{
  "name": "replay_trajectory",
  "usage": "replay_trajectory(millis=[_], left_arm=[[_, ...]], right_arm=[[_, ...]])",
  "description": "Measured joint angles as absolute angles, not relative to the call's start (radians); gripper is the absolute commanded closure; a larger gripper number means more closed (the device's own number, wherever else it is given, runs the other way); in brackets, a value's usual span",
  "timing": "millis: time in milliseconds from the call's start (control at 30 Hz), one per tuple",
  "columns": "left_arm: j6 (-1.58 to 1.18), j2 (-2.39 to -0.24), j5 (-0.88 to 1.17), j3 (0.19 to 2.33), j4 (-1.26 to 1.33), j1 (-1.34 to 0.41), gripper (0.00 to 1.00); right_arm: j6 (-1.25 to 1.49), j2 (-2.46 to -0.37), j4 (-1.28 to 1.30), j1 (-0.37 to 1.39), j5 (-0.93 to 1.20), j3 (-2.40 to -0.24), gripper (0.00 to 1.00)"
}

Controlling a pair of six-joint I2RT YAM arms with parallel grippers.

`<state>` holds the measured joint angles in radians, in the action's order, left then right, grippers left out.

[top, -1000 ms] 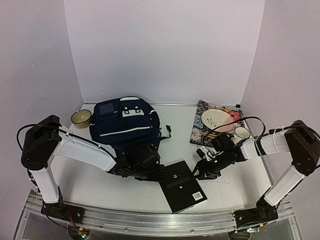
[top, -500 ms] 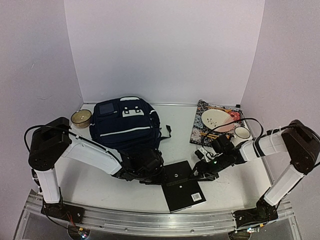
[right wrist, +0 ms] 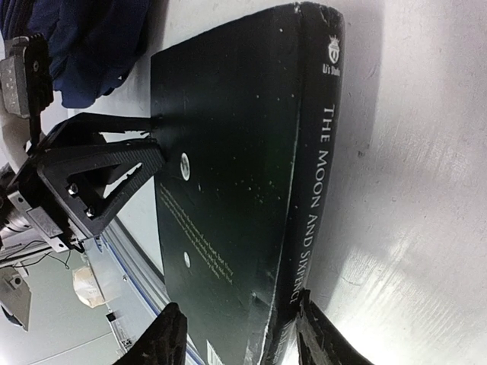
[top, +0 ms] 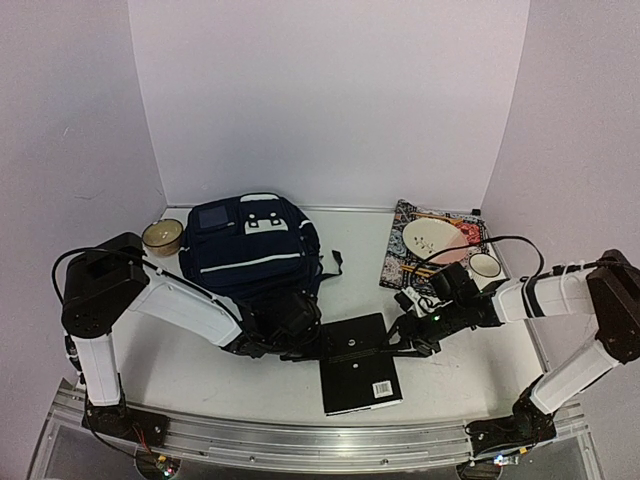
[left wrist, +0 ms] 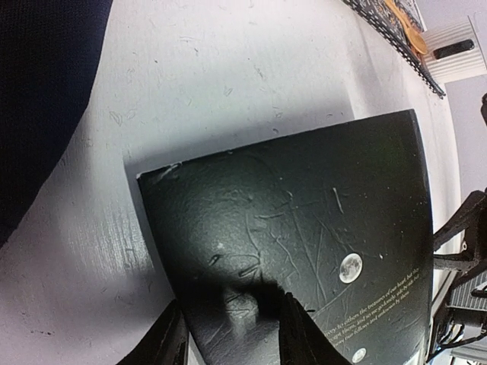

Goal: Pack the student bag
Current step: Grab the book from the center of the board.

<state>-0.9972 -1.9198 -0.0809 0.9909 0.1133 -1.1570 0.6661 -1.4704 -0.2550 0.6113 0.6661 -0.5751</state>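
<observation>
The student bag [top: 250, 250], navy with white trim, lies at the back left with its zip closed; a dark strip of it [left wrist: 38, 91] also shows in the left wrist view. A black hardcover book [top: 358, 362] lies flat in front of it, and both grippers meet it. My left gripper [top: 318, 347] is open at the book's left edge [left wrist: 251, 228], one finger on the cover and the other at the edge. My right gripper [top: 397, 338] straddles the spine side [right wrist: 312, 190]. It is open, with one finger by the spine and the other over the cover.
A tan bowl [top: 162, 236] sits left of the bag. At the back right a patterned cloth [top: 405, 262] carries a cream plate [top: 432, 240] and a small cup [top: 485, 265]. A metal rail [top: 300, 440] runs along the table's near edge.
The book has turned from a slant to square with the near edge. My left gripper is still open at its left edge. The right gripper has followed the spine side and narrowed slightly.
</observation>
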Motion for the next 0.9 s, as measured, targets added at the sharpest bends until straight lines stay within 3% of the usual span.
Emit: replay_trajectory(millis=[900], left_arm=[[-1.082,-1.910,-0.201,0.894,0.296,-1.126,0.62]], right_arm=[[0.894,-1.492,-0.482,0.657,0.661,-0.562,0.65]])
